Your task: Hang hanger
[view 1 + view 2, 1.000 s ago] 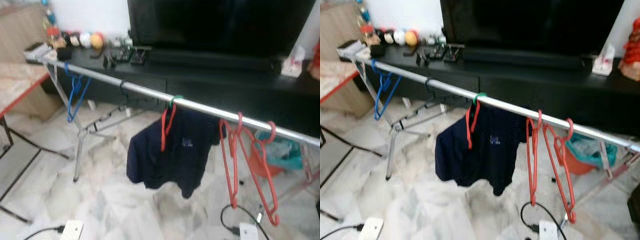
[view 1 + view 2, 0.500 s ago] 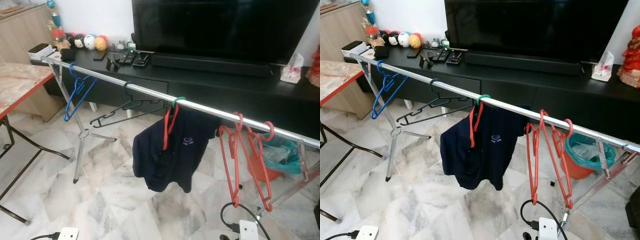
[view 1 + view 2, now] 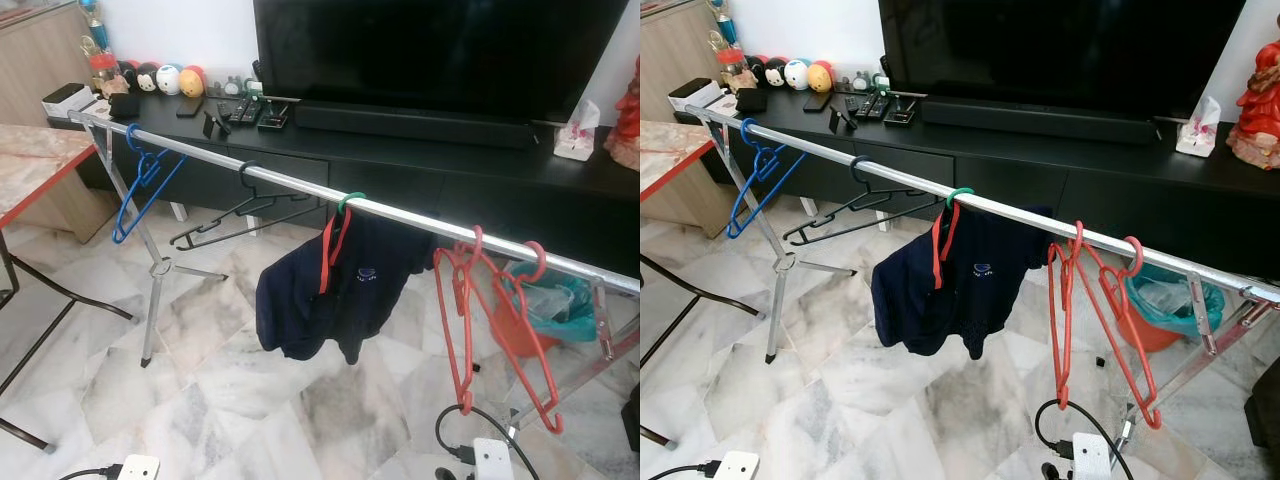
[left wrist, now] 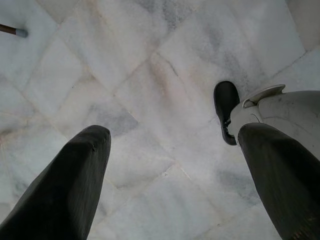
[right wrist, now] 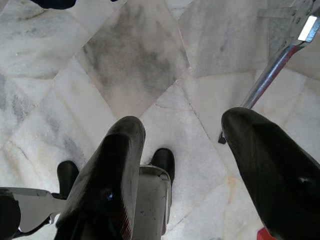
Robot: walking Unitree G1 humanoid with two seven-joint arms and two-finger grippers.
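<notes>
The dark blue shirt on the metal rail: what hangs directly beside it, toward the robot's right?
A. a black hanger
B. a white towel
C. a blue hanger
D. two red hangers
D: just right of the dark blue shirt on the metal rail, two empty red hangers hang side by side.

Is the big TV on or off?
It looks off. The TV screen is plain black, with no picture or light on it, above the black cabinet behind the silver rail.

Home living room, large television [image 3: 430, 50] on black console [image 3: 500, 185], marble floor [image 3: 230, 400], clothes rail [image 3: 250, 176]
</notes>
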